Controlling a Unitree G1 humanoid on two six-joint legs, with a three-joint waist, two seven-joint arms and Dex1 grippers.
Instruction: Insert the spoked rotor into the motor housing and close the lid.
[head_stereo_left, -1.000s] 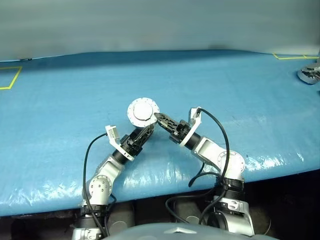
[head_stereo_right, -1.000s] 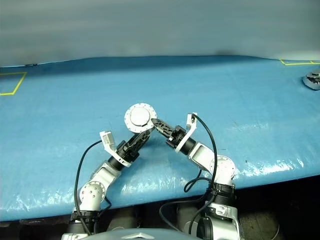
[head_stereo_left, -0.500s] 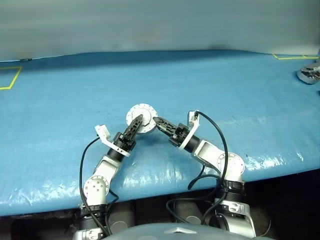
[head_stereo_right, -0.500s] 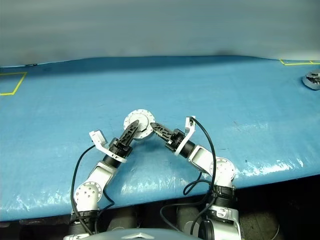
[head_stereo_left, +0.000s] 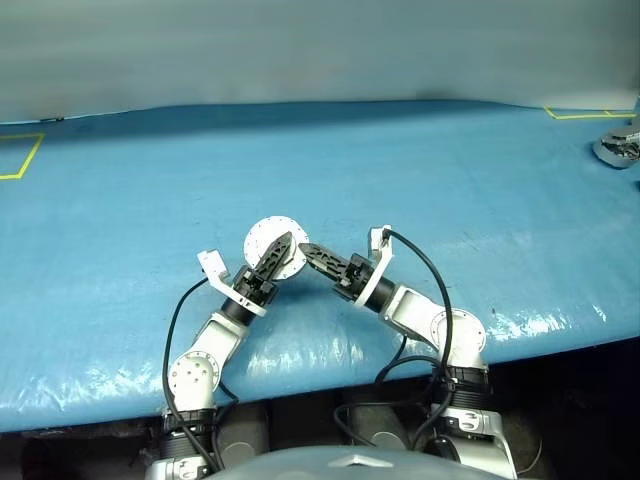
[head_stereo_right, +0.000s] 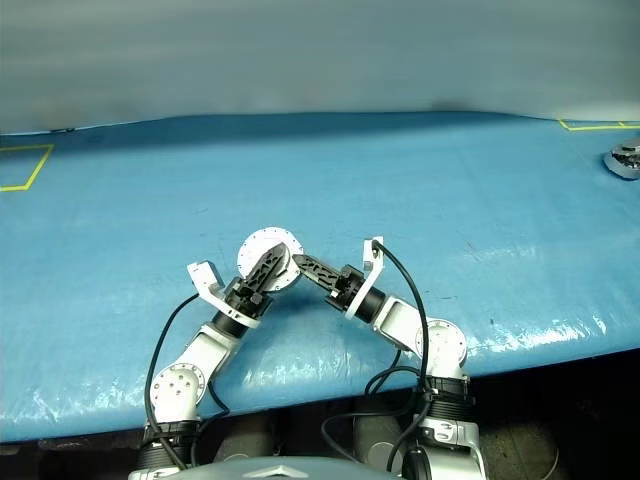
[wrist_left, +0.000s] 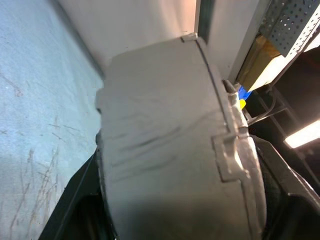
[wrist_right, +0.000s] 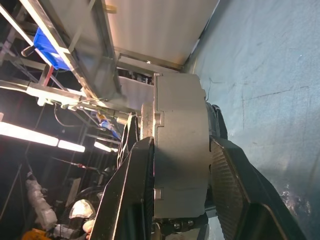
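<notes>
**Holding the round metal case up**

I see no writing. My right gripper (head_stereo_right: 300, 267) and left gripper (head_stereo_right: 270, 266) both pinch the closed, plain grey motor housing (head_stereo_left: 266, 239), lid (head_stereo_right: 255, 247) facing up, above the blue table (head_stereo_left: 480, 180).

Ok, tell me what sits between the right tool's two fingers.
The closed motor housing, edge-on, sits between the right tool's fingers, as the right wrist view shows.

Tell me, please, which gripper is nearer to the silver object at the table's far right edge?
Right. The right gripper sits mid-table, clamped on the motor housing, on the side toward the silver object; the left gripper is just beyond it.
</notes>
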